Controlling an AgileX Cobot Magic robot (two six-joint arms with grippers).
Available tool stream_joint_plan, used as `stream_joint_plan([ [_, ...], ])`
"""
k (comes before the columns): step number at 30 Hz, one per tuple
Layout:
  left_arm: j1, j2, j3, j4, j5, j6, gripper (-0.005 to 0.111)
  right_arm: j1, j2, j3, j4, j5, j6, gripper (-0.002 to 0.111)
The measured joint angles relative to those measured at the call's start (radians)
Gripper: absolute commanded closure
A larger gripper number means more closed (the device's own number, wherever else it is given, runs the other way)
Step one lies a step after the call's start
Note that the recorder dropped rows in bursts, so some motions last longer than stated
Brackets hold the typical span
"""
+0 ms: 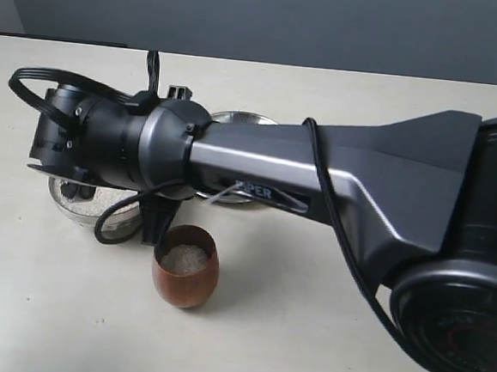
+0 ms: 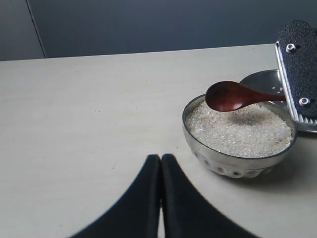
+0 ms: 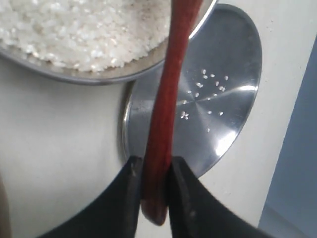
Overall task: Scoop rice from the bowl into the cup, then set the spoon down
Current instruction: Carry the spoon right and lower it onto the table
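The steel bowl (image 2: 198, 136) holds a heap of white rice (image 2: 237, 131). The dark red wooden spoon (image 2: 229, 95) hangs just above the rice, and no grains show on the side I see. My right gripper (image 3: 154, 167) is shut on the spoon's handle (image 3: 168, 99) near its end, beside the bowl. The wooden cup (image 1: 185, 271) stands in front of the bowl with rice (image 1: 183, 258) inside. My left gripper (image 2: 161, 159) is shut on nothing, high over the table beside the bowl. It is out of the exterior view.
A flat steel plate (image 3: 218, 99) with a few stray grains lies beside the bowl, touching it. My right arm (image 1: 259, 165) stretches across the table and hides most of the bowl (image 1: 79, 200) and plate (image 1: 241, 118) in the exterior view.
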Motion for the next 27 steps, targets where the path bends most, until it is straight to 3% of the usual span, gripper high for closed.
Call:
stream_joint_plan([
  [9,0.000,0.000,0.000,0.000,0.000,0.000,0.106,-0.025,-0.037,0.000,0.118,-0.004,0.088,0.109],
  [16,0.000,0.000,0.000,0.000,0.000,0.000,0.106,-0.242,-0.181,0.008,0.495,-0.006,0.188,0.109],
  [21,0.000,0.000,0.000,0.000,0.000,0.000,0.106,-0.354,-0.297,0.138,0.576,-0.008,0.191,0.109],
  [27,0.000,0.000,0.000,0.000,0.000,0.000,0.106,-0.442,-0.403,0.447,0.551,-0.005,0.188,0.109],
])
